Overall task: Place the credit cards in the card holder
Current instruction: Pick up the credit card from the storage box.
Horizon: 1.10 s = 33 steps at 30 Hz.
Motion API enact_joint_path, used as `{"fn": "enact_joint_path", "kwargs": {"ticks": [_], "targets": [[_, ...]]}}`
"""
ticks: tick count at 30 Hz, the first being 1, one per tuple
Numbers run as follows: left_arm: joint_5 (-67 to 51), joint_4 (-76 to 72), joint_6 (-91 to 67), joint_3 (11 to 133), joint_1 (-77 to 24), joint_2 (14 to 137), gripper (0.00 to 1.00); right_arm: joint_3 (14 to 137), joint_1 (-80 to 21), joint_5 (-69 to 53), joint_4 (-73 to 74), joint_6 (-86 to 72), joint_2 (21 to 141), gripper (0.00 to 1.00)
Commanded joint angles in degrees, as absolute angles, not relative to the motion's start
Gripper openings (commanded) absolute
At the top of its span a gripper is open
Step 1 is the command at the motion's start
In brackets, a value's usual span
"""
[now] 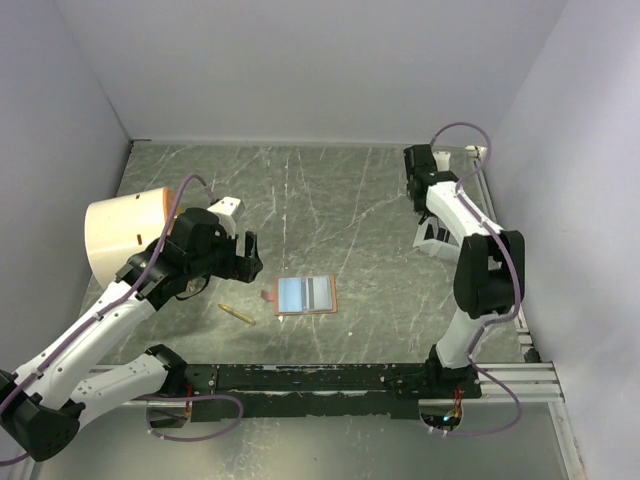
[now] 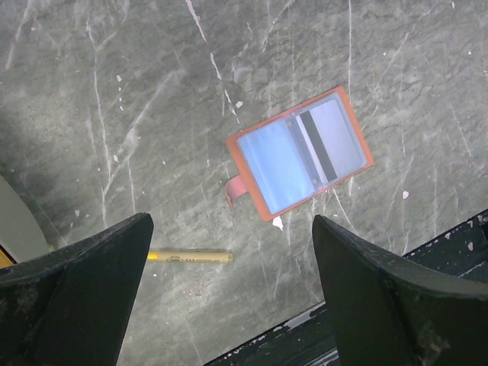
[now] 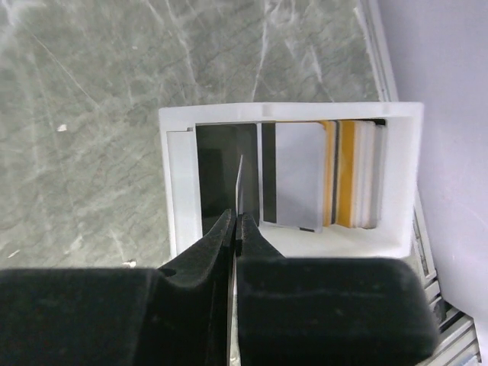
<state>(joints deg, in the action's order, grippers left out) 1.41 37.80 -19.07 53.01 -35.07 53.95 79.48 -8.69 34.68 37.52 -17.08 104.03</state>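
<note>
Card holder (image 1: pixel 305 294), tan leather-like with glossy pockets, lay open flat on the marbled desk (image 1: pixel 350 200) at lower centre of the top view, long axis left-right, just right of the spread left fingers (image 2: pixel 99 267). Right fingers (image 3: pixel 206 252), nearly shut at upper right, pinched a thin credit card (image 3: pixel 239 183) edge-on over the white plastic tray (image 3: pixel 290 112).

Grey-green marbled tabletop (image 1: pixel 330 200) with white veins, enclosed by plain pale walls (image 1: pixel 300 70) at back, left and right; even diffuse light.
</note>
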Motion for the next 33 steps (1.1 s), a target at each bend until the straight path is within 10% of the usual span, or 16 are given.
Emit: {"fn": "enact_joint_path", "kwargs": {"ticks": [1, 15, 33], "targets": [[0.37, 36.81, -18.15, 52.63, -34.71, 51.75, 0.97, 82.02, -8.82, 35.74, 39.94, -17.0, 97.11, 0.0], [-14.52, 22.93, -11.59, 48.02, -34.72, 40.75, 0.92, 78.55, -17.55, 11.91, 37.57, -12.83, 82.15, 0.0], [-37.04, 17.71, -13.63, 49.09, -34.69, 54.04, 0.9, 55.33, -27.39, -50.27, 16.16, -7.84, 73.35, 0.0]]}}
